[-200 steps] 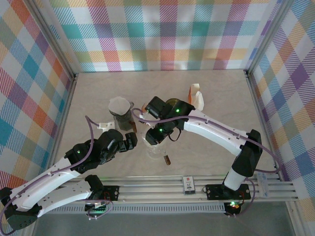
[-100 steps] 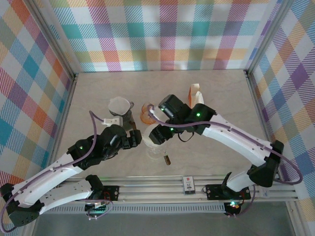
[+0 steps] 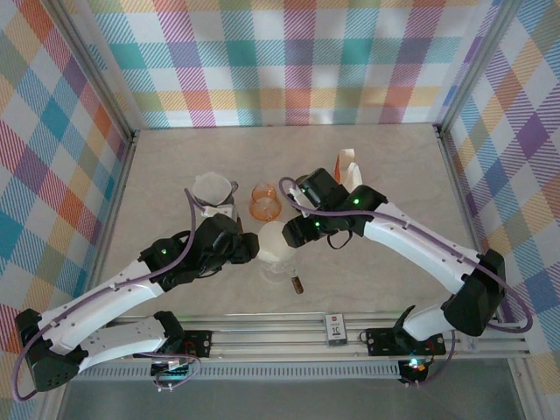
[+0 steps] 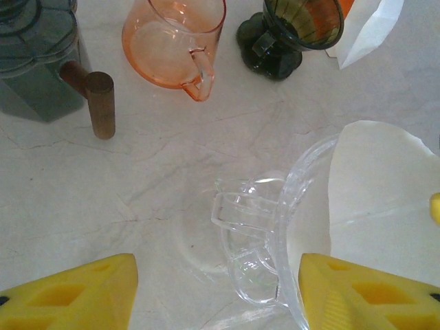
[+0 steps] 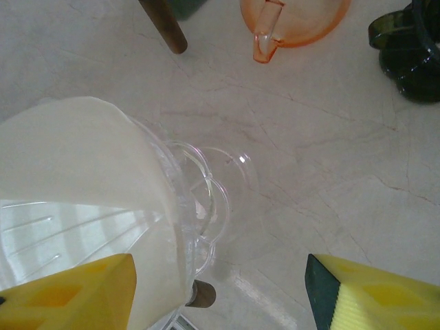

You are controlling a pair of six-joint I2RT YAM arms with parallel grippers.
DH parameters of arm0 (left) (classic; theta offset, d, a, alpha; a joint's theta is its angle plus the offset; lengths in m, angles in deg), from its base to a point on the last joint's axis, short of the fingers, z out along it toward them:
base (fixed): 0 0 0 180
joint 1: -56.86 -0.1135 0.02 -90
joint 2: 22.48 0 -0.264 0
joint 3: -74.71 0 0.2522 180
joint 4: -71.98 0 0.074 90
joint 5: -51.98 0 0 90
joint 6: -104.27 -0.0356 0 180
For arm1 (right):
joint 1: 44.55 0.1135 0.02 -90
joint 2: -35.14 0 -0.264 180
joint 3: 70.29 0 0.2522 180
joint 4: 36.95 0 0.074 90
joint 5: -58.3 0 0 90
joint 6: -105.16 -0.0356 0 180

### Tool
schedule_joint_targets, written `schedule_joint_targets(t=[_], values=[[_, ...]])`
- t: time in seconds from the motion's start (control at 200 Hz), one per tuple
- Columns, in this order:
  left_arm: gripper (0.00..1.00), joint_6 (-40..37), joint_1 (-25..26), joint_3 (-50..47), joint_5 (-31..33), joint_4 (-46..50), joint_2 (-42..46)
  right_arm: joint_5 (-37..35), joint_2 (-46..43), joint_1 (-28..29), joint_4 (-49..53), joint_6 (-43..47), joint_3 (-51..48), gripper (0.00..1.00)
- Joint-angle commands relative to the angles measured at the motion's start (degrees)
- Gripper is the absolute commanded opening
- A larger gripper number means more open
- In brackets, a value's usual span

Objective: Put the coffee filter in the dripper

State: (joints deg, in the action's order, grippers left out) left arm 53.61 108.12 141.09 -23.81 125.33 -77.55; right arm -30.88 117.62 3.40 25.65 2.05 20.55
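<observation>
Left end effector [image 4: 220, 295] spread wide, right end effector [image 5: 220, 295] wide too, both gripping nothing, one each side of the clear glass dripper [image 3: 278, 265]. White coffee filter [image 3: 272, 238] sits inside it, mid-desk [image 3: 385, 175], orange pitcher [image 3: 264, 200] just beyond toward the far edge.

The coffee filter [image 4: 385, 196] is seen as matt white paper, dripper [image 4: 237, 227] as clear glossy glass or plastic, table [image 4: 137, 179] as smooth, marble-veined, handle [image 4: 101, 103] as wood.
</observation>
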Motion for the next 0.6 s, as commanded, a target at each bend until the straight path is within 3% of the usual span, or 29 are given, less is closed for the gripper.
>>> schedule_joint_targets(t=[0.0, 0.235, 0.38, 0.425, 0.595], values=[[0.63, 0.13, -1.48, -1.64, -2.23, -2.05, -0.05, -0.21, 0.56, -0.19, -1.61, -1.12, -1.2, 0.67], [0.63, 0.17, -2.88, -2.65, -3.9, -2.84, -0.34, -0.47, 0.76, -0.22, -0.98, -0.97, -2.28, 0.69], [0.65, 0.2, -2.9, -2.52, -4.46, -2.86, 0.0, 0.82, -0.55, -0.13, -2.33, -0.02, -0.64, 0.74], [0.65, 0.17, -2.95, -2.38, -4.54, -2.93, 0.12, 1.34, -0.45, 0.02, -2.27, 0.43, 0.35, 0.8], [0.66, 0.31, -3.02, -2.36, -4.47, -2.89, 0.38, 2.78, 3.04, 1.13, -1.48, 1.28, 2.8, 0.81]])
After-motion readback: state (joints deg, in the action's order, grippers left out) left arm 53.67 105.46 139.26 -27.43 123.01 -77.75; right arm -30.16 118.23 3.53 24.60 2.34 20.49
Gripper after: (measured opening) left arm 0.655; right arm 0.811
